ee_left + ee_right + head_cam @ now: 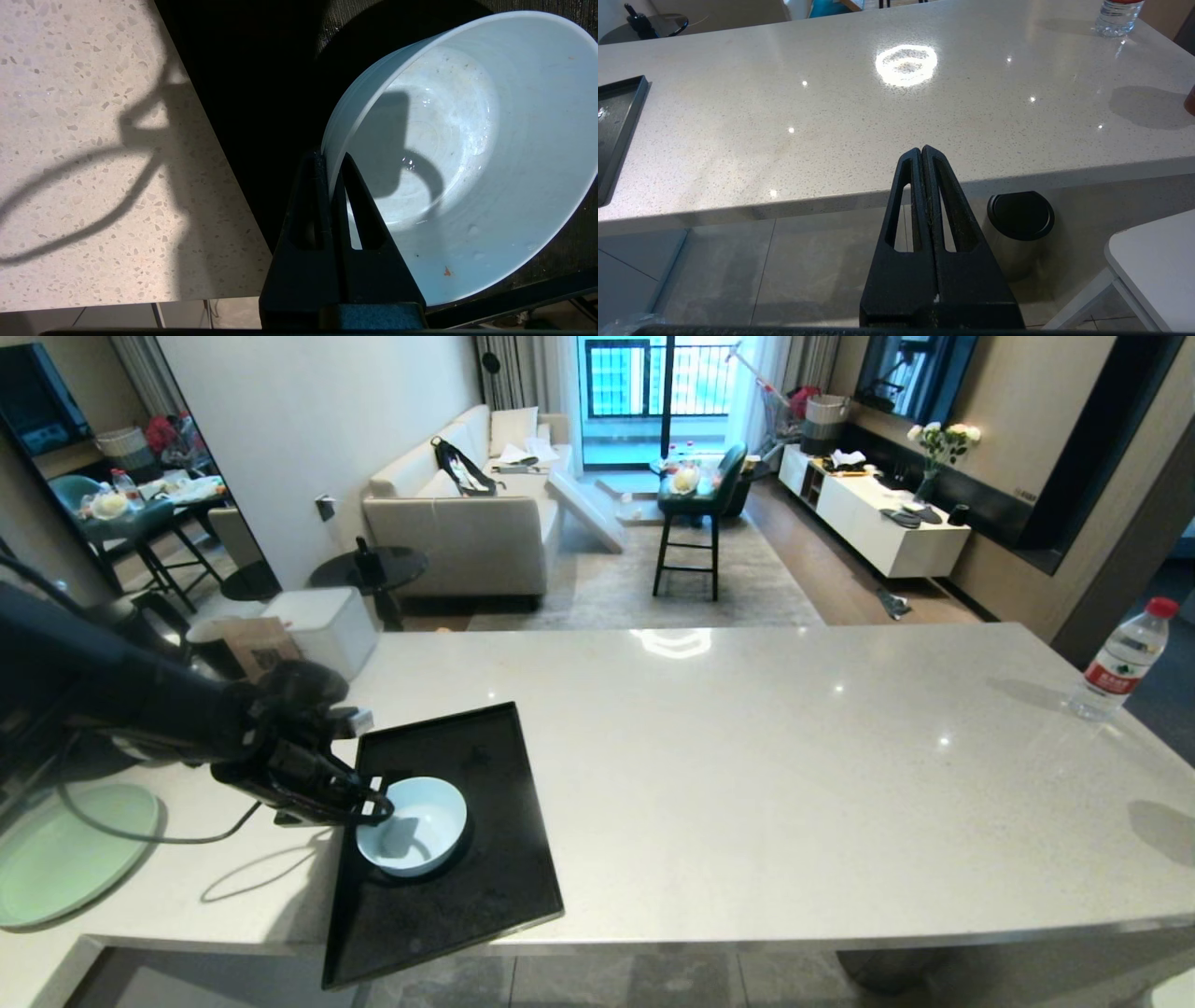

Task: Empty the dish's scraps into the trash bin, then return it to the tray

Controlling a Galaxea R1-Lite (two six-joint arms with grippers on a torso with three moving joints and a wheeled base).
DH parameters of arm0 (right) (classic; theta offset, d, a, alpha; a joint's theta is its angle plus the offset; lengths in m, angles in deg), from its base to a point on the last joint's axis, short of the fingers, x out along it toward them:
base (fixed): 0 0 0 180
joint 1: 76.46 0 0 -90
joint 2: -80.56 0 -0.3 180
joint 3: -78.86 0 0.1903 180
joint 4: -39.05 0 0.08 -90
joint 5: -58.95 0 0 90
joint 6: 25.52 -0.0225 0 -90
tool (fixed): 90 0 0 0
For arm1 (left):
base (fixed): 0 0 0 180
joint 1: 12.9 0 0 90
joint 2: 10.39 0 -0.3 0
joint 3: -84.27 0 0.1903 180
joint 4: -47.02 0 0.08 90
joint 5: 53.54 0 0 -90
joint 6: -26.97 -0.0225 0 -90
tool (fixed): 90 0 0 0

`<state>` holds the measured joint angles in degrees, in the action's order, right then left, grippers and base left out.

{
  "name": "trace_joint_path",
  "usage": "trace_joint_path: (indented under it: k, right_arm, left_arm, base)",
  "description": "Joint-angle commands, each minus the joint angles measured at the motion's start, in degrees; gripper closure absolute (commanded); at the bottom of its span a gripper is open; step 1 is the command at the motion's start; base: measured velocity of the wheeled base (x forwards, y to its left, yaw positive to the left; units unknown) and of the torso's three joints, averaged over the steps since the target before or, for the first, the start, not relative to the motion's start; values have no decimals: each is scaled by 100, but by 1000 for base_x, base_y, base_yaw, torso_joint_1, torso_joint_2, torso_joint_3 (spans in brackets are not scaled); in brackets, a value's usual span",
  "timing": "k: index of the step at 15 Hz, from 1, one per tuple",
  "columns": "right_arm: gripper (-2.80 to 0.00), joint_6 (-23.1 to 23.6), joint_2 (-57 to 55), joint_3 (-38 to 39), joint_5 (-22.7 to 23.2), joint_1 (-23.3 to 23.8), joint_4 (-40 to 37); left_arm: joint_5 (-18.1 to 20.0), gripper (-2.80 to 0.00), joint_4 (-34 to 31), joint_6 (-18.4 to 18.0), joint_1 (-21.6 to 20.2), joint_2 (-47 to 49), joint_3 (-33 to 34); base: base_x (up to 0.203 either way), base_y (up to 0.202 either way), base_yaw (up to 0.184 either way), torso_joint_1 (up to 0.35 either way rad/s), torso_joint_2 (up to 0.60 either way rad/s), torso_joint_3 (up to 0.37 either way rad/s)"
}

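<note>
Small, glossy, pale blue-white round dish [412, 826] over the flat matte-black rectangular tray [485, 896], near the tray's middle and toward its left edge. Tilted in the left wrist view, so probably not yet flat on the tray; contact with the tray surface not clear from either view. Pinched at its left rim by the black left gripper [378, 805], one finger [308, 205] outside the wall and the other inside, closed tight on the thin edge. Inside of the dish nearly bare: only tiny specks and a small orange crumb, no sticks or chunks left. Emptying apparently done, return to the tray in hand. Trash bin under the counter in the right wrist view.

To finish well: level the dish first, then lower until the base sits fully on the tray, well inside the raised rim. Only then spread the fingers, and just wide enough to clear the rim. Withdraw up and back toward the left, away from the wall, to avoid dragging or tipping the light dish.

Black right gripper [924, 154] parked higher than the pale speckled stone counter [794, 737], fingers pressed together on nothing.
</note>
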<state>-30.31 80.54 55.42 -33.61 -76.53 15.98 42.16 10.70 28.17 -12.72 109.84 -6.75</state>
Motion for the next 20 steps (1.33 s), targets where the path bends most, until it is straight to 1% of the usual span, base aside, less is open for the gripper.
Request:
trace_joint_path:
  k: [1,2,3,9,13,15,16,19,20]
  right_arm:
    - [0,-4,2,-1,1,-1,5]
    - [0,-4,2,2,1,-1,5]
    - [0,-4,2,-1,1,-1,5]
    - [0,-4,2,-1,1,-1,5]
    - [0,-4,2,-1,1,-1,5]
    - [0,-4,2,-1,1,-1,5]
    - [0,-4,2,-1,1,-1,5]
    - [0,-4,2,0,1,-1,5]
    - [0,-4,2,-1,1,-1,5]
  left_arm:
    - [2,0,-6,3,2,44,-36]
    - [2,0,-6,3,11,53,-49]
    - [2,-280,-6,3,43,70,-87]
    - [-22,-280,3,-13,78,63,-172]
    - [-78,-280,25,-14,60,-581,-61]
    - [-104,-280,380,-12,23,-1091,190]
    - [-193,-280,786,-9,14,-1360,393]
    - [-669,-280,1783,-29,16,-2114,1044]
    - [-727,0,1983,-34,16,-2423,1251]
  base:
    - [0,0,0,0,0,0]
    - [0,0,0,0,0,0]
    - [0,0,0,0,0,0]
    - [0,0,0,0,0,0]
    - [0,0,0,0,0,0]
    - [0,0,0,0,0,0]
    - [0,0,0,0,0,0]
    - [0,0,0,0,0,0]
    - [0,0,0,0,0,0]
